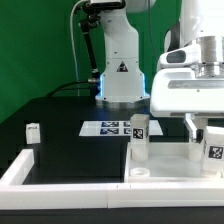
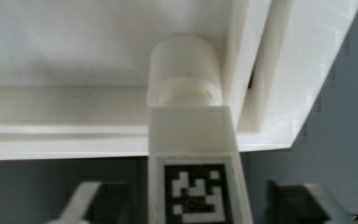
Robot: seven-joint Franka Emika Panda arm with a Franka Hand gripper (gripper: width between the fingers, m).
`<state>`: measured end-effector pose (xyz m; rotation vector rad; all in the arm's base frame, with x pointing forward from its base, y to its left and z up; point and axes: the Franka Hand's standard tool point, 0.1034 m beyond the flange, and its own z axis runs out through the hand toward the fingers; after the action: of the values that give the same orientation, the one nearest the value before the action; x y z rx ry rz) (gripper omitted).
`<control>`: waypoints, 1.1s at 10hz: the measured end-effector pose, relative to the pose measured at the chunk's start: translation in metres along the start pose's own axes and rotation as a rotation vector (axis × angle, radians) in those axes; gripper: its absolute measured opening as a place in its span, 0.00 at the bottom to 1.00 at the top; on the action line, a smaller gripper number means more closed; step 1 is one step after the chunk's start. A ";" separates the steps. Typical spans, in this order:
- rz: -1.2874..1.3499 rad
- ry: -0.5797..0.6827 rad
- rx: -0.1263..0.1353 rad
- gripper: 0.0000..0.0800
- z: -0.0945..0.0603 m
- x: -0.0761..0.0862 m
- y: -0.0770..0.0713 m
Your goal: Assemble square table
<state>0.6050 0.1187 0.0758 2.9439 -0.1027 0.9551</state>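
The gripper [image 2: 197,197] straddled a white tagged leg [image 2: 194,150]. Its fingers [image 2: 83,203] were spread to either side, with dark gaps and no contact. The leg's rounded end sat at a corner of the white square top [image 2: 69,110]. A second leg [image 1: 140,138] stood upright by the top. A third leg [image 1: 33,132] lay well apart from it.
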 end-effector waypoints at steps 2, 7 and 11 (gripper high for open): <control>-0.003 0.000 0.000 0.76 0.000 0.000 0.000; -0.012 0.000 0.000 0.81 0.000 0.000 0.000; 0.008 -0.184 0.028 0.81 -0.015 0.024 0.001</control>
<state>0.6156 0.1176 0.1024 3.0534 -0.1086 0.6897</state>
